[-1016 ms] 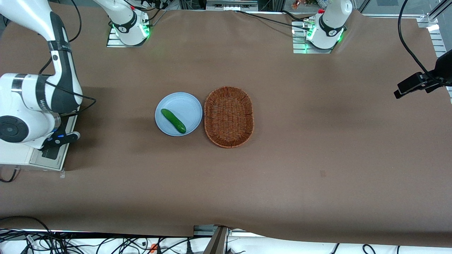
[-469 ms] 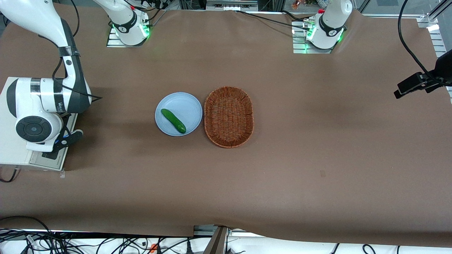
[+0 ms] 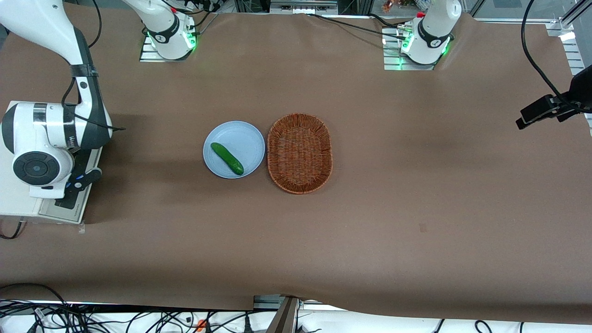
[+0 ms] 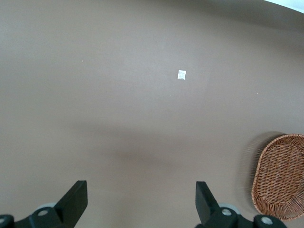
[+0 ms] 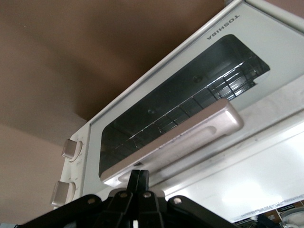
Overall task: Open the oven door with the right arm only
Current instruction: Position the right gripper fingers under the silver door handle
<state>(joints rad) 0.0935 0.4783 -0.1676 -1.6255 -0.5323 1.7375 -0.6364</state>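
Note:
The cream-white toaster oven [image 3: 21, 206] stands at the working arm's end of the table, mostly covered by the right arm [image 3: 44, 138]. In the right wrist view the oven door [image 5: 156, 102] shows its dark glass window and silver bar handle [image 5: 190, 137], with two knobs [image 5: 70, 150] beside it. The door lies against the oven's front. My gripper [image 5: 138, 175] is shut with nothing between its fingers, and its tips sit right at the handle's near edge. In the front view the gripper [image 3: 78, 181] hangs over the oven's door side.
A light blue plate [image 3: 245, 134] with a green cucumber [image 3: 227, 158] sits mid-table, beside a brown wicker basket [image 3: 299, 152]. The basket also shows in the left wrist view [image 4: 280, 175], along with a small white scrap [image 4: 181, 74] on the brown table cover.
The right arm's wrist swung out toward the table's middle, then drew back a little over the oven. The gripper stays by the oven's door side. Plate and basket have not moved.

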